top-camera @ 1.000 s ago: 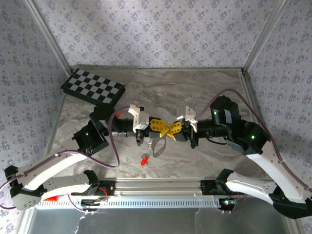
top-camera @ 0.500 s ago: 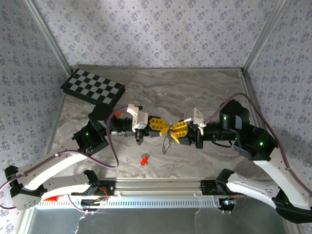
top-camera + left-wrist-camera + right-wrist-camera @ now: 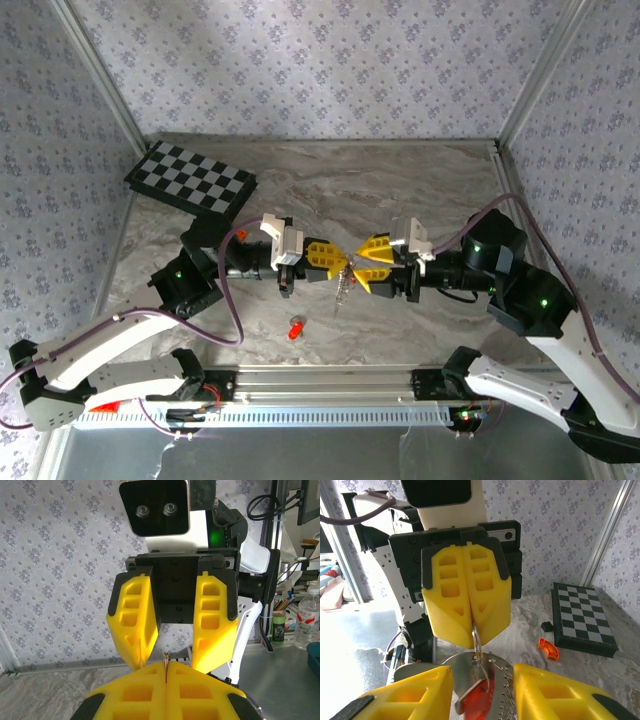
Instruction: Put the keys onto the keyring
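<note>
Silvery-grey metal, the keyring [image 3: 495, 666] hangs from the left gripper [image 3: 473, 630], whose yellow fingers [image 3: 451, 592] are pressed flat together on its upper end. Its long axis runs downward from that pinch toward the table. From above it reads as a thin sliver slanting slightly toward the near edge, just below the spot where the two grippers meet. The left wrist camera sees it edge-on, as a dark line rising between the closed fingertips. In the right wrist view its broad face is turned to the camera, with the ridged edge on the right side. A red key head [image 3: 472, 700] lies against its lower part; it seems to hang on the ring, though the close blur leaves that unsure.

The right gripper [image 3: 362, 265] faces the left one tip to tip, its jaws standing moderately apart with nothing clamped between them. The hanging ring sits just in front of that gap.

A second key [image 3: 295, 329] with a red head lies loose on the tabletop [image 3: 420, 190], nearer the arm bases and well apart from the grippers.

The tabletop is grey, marbled and stone-patterned. A black-and-white checkerboard [image 3: 190, 180] lies at its far left, with a small orange curved piece [image 3: 548, 648] near it. Pale walls printed with small purple-grey flowers close in three sides, braced by aluminium posts [image 3: 530, 80]. Past the right arm, the left wrist view shows a workbench with a water bottle [image 3: 307, 615].
</note>
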Tool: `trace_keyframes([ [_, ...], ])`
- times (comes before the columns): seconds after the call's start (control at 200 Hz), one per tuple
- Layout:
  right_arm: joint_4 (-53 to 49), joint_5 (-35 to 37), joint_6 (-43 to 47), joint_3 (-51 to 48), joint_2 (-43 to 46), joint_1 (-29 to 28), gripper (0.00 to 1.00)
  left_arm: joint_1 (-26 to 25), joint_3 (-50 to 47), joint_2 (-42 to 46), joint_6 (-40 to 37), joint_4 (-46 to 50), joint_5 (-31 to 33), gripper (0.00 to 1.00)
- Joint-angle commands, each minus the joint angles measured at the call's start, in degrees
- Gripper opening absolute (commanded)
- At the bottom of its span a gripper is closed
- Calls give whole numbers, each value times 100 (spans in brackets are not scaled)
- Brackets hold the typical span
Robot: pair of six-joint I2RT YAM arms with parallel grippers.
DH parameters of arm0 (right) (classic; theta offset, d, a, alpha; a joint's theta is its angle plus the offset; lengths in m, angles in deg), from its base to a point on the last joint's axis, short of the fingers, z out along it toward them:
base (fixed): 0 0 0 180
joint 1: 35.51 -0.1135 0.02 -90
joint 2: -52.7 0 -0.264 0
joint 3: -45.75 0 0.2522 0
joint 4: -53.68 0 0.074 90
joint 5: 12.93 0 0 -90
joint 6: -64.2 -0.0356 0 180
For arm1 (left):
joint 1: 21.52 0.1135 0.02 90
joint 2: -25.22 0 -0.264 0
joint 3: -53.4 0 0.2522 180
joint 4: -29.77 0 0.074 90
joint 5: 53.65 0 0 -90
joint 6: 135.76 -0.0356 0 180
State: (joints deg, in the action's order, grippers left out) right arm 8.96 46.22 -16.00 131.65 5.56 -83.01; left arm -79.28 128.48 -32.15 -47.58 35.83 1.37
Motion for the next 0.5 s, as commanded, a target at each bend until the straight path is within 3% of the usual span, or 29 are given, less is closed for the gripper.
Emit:
trace_keyframes([
  [0.0,235,-44,-53,60,-46,4,34,10,97,113,27,-248,-118,0],
  [0.23,353,-178,-40,62,-131,14,27,10,84,92,11,-253,-128,0],
  [0.495,339,-195,-27,13,-134,40,3,21,118,74,-71,-123,-57,0],
])
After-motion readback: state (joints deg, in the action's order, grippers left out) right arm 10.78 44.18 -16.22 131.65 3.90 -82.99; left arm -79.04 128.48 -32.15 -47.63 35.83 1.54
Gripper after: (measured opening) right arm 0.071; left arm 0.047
